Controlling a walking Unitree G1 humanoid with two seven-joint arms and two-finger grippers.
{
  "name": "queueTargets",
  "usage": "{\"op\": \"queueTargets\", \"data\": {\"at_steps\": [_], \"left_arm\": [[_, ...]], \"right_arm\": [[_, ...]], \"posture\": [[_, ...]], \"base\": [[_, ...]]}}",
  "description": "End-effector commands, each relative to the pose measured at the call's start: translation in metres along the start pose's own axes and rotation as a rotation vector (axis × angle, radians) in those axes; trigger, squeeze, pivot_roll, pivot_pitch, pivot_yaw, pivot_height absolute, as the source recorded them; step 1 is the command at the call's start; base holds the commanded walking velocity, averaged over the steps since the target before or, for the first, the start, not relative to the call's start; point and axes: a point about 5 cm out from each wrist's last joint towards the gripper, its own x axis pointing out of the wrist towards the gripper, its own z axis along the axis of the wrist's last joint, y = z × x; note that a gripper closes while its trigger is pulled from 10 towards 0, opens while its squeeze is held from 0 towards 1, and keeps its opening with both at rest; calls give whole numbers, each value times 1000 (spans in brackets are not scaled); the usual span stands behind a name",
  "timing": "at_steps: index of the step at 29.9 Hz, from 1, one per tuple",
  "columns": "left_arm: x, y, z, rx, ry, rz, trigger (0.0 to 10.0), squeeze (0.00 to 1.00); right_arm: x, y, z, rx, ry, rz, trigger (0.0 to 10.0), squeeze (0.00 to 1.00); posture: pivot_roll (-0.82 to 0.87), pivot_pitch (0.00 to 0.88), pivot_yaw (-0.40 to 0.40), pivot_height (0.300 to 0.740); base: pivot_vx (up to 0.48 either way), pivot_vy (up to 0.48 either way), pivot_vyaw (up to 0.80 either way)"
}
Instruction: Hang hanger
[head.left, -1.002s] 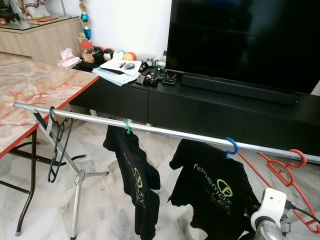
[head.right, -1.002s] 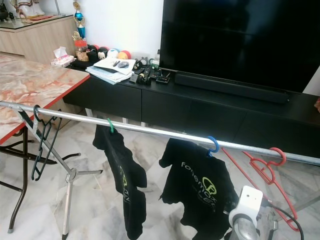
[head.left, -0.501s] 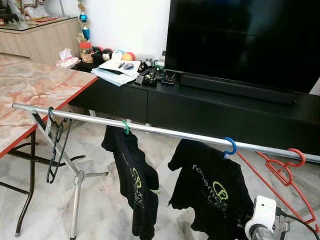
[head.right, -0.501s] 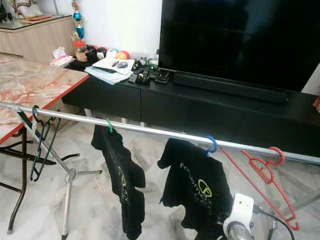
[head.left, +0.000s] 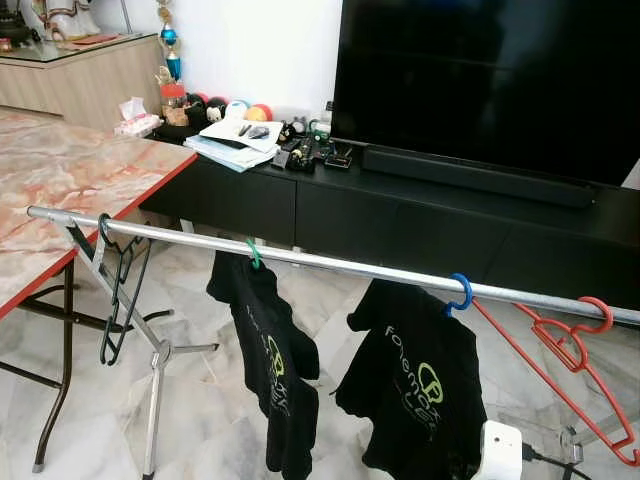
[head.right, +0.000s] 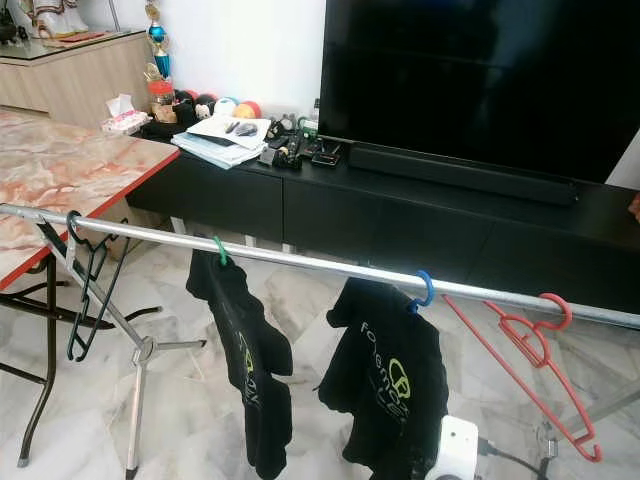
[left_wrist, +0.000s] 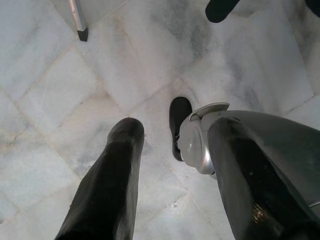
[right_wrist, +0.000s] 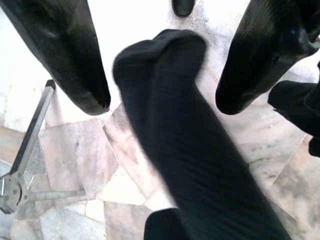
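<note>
Over the marble floor (head.left: 200, 420), the blue-hooked hanger (head.left: 461, 293) with its black shirt (head.left: 420, 385) already hangs on the rail (head.left: 330, 262) toward its right end, so the open, empty right gripper (right_wrist: 160, 107) probably only needs to withdraw.

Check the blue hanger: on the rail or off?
On. The blue hanger hooks over the rail, with a black shirt hanging from it.

Home living room. Big dark TV (head.left: 480, 80) on long black console (head.left: 420, 215), soundbar (head.left: 478, 177) beneath. Papers (head.left: 235, 140), balls, trinkets clutter console's end. Marble-top table (head.left: 70, 185) beside. White marble floor (head.left: 200, 400). Clothes rail (head.left: 320, 262) with T-shirts (head.left: 420, 385) and hangers (head.left: 570, 340) stands indoors.
</note>
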Motion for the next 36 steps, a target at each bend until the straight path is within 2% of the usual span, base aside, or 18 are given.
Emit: {"op": "queueTargets", "data": {"at_steps": [1, 3, 8, 21, 36], "left_arm": [[1, -3, 0, 10, 18, -3, 10000, 0], [1, -3, 1, 11, 17, -4, 10000, 0], [1, -1, 0, 12, 21, 1, 10000, 0], [-3, 18, -2, 11, 28, 23, 10000, 0], [-1, 13, -1, 11, 25, 24, 10000, 0]], "right_arm": [[0, 0, -4, -12, 17, -3, 353, 0], [0, 0, -5, -15, 17, 3, 0, 0], [-1, 6, -7, -33, 24, 26, 0, 0], [-2, 10, -18, -59, 50, 33, 0, 0], [-2, 12, -28, -116, 96, 58, 0, 0]], "posture": [[167, 0, -47, 740], [171, 0, -47, 740], [171, 0, -46, 740], [175, 0, -45, 740], [181, 0, -46, 740]], "base": [[0, 0, 0], [0, 0, 0], [0, 0, 0], [0, 0, 0], [0, 0, 0]]}}
